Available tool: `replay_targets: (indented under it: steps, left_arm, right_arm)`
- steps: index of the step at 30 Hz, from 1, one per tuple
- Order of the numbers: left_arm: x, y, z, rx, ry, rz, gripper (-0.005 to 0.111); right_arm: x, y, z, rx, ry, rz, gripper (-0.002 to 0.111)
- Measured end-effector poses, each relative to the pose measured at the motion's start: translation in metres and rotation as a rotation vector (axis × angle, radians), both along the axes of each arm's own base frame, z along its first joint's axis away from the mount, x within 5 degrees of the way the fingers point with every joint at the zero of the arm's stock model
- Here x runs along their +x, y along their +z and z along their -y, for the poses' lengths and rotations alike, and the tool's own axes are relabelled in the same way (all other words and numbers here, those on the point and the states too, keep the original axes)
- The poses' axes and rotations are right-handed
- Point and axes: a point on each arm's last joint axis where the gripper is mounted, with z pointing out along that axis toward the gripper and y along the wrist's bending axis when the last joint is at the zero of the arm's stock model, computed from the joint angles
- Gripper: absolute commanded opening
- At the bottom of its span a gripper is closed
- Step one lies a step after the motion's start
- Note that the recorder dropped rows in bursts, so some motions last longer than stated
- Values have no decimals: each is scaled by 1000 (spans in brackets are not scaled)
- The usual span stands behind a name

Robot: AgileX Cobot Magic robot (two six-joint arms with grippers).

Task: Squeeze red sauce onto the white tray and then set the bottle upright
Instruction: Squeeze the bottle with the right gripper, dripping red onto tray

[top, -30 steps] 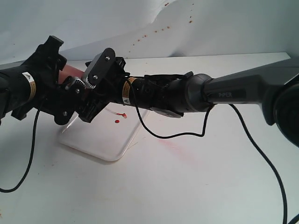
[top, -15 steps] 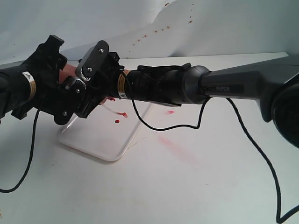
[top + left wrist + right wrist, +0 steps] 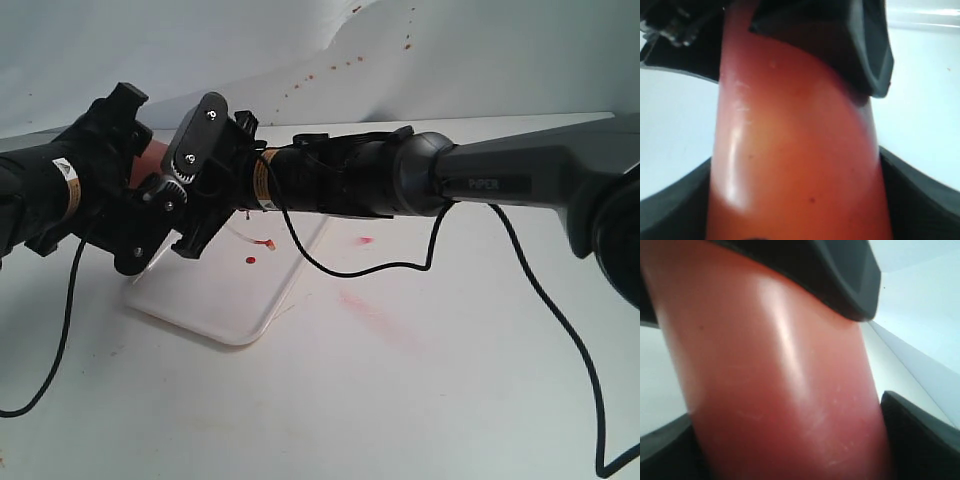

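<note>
My left hand (image 3: 795,200) is clamped on the bottle (image 3: 790,140), its red body filling the gap between my two dark pads, which press against it on either side and so stand fairly wide apart. My right hand (image 3: 790,445) has hold of the same bottle from the other side, its fingers set against the red wall too, so both hands meet on it. In the exterior view the two grippers crowd together and hide most of the bottle; only a pinkish patch of it shows between them, lifted off the surface above the far left part of the white tray (image 3: 215,310). How it is tilted I cannot tell. The tray lies flat on the white table (image 3: 400,400), partly under my hands. On the tray, just below my right hand, the red sauce (image 3: 250,260) sits as small glossy blobs. A faint pink smear (image 3: 370,310) marks the table just beside the tray, on the right
</note>
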Motion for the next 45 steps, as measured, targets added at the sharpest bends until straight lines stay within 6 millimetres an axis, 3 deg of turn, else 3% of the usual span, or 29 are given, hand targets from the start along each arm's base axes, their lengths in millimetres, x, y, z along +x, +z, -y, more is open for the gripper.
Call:
replay_targets:
  steps: [20, 23, 27, 29, 35, 39, 44, 45]
  left_arm:
    - [0, 0, 0, 3, -1, -2, 0]
    - [0, 0, 0, 3, -1, -2, 0]
    - [0, 0, 0, 3, -1, -2, 0]
    - [0, -1, 0, -1, 1, -2, 0]
    - [-1, -1, 0, -42, 29, -11, 0]
    - [-1, -1, 0, -45, 31, -11, 0]
    - [0, 2, 0, -52, 36, -1, 0]
    - [0, 2, 0, -54, 39, 1, 0]
  right_arm:
    - [0, -1, 0, -8, -1, 1, 3]
    - [0, -1, 0, -8, -1, 1, 26]
    - [0, -1, 0, -9, -1, 1, 83]
    - [1, -2, 1, -19, -15, -1, 104]
    - [6, -9, 5, -86, -85, 2, 101]
    - [6, -9, 5, -85, -87, 1, 76]
    - [3, 1, 3, -64, -61, 26, 71]
    - [3, 2, 3, -63, -61, 29, 64]
